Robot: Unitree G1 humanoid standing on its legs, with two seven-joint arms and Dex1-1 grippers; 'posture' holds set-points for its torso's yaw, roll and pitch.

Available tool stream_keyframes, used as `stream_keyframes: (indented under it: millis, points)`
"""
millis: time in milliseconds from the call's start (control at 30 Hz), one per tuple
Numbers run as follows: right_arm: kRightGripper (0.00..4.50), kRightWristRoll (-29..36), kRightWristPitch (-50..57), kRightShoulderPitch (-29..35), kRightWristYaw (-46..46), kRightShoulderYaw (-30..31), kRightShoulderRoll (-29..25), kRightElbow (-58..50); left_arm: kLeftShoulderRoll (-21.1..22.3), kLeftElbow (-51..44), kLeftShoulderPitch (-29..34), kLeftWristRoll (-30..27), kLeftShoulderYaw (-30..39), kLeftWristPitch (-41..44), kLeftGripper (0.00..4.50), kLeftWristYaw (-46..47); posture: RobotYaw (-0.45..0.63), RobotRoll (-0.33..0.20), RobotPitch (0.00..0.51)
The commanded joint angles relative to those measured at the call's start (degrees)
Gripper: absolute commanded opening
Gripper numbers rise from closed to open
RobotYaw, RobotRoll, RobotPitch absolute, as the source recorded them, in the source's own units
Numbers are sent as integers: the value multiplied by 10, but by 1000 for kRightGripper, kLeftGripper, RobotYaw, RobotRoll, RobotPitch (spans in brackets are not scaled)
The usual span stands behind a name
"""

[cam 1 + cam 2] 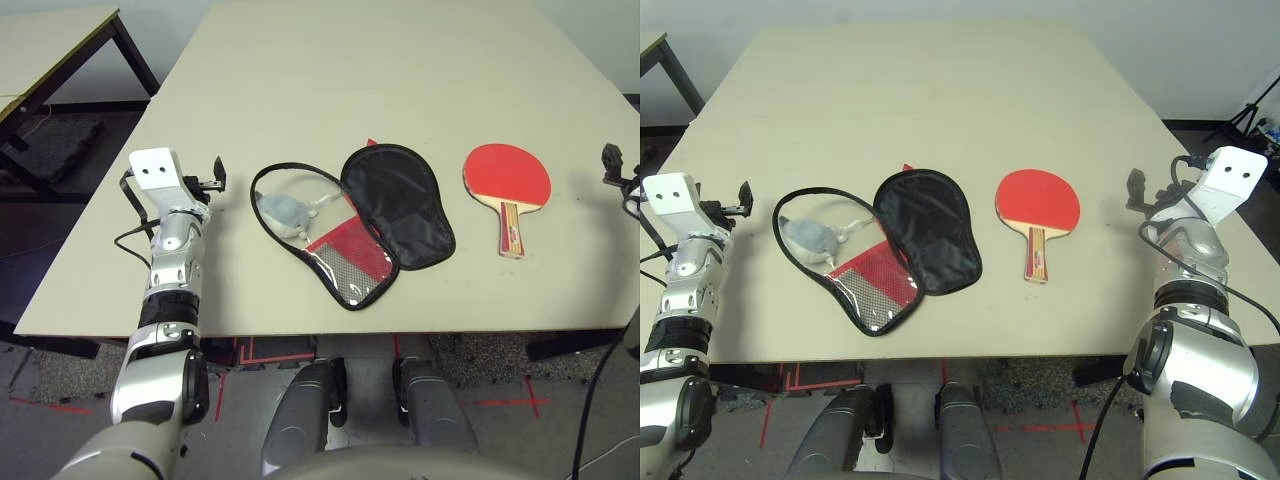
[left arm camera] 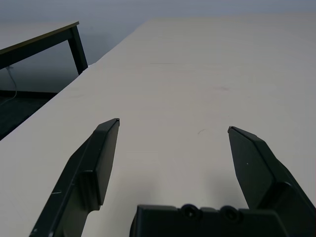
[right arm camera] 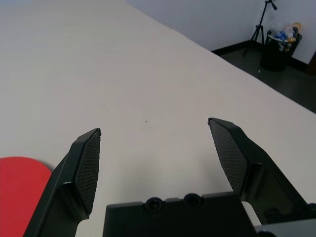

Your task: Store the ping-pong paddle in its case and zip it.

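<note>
We count one ping-pong paddle (image 1: 1037, 203), one unzipped case (image 1: 890, 250), one grey pouch (image 1: 812, 236) inside; left gripper (image 2: 173, 131), right gripper (image 3: 154, 126) both spread, empty

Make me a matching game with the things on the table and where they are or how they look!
Things:
1. ping-pong paddle
2. case
3. grey pouch
4. left pincer

Places or states:
A. lying inside the open case
B. wide open, holding nothing
C. lying red face up, to the right of the case
D. unzipped, flaps spread flat

Pairs: 1-C, 2-D, 3-A, 4-B
</note>
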Motion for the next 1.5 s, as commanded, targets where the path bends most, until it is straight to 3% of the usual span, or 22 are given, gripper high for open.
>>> stream_keyframes:
  millis: [33, 367, 567, 733, 833, 933, 1200, 1500]
  points:
    - [4481, -2, 3, 9, -11, 1, 4, 6, -6, -5, 12, -1, -1, 8, 4500, 2, -17, 0, 150]
    - [4481, 0, -7, 19, -15, 0, 2, -11, 14, -9, -18, -15, 6, 33, 4500, -27, -31, 0, 154]
    - [4481, 1, 35, 11, -10, 6, -5, -46, 76, -2, -134, -53, -5, 114, 4500, -139, -43, 0, 155]
    - [4481, 11, 153, 18, -19, 12, 4, -148, 109, -33, -209, -46, -65, 166, 4500, -269, -58, 0, 149]
    - [4481, 18, 235, 31, -33, 13, 18, -227, 103, -51, -224, -57, -77, 203, 4500, -307, -76, 0, 150]
    - [4481, 33, 350, 49, -39, 24, 41, -337, 68, -94, -222, -66, -97, 233, 4500, -326, -89, 0, 145]
    - [4481, 67, 619, 106, -69, 40, 82, -589, 5, -217, -148, -72, -143, 297, 4500, -336, -95, 0, 143]
    - [4481, 72, 796, 132, -88, 58, 118, -721, -23, -286, -97, -71, -160, 346, 4500, -326, -91, 0, 145]
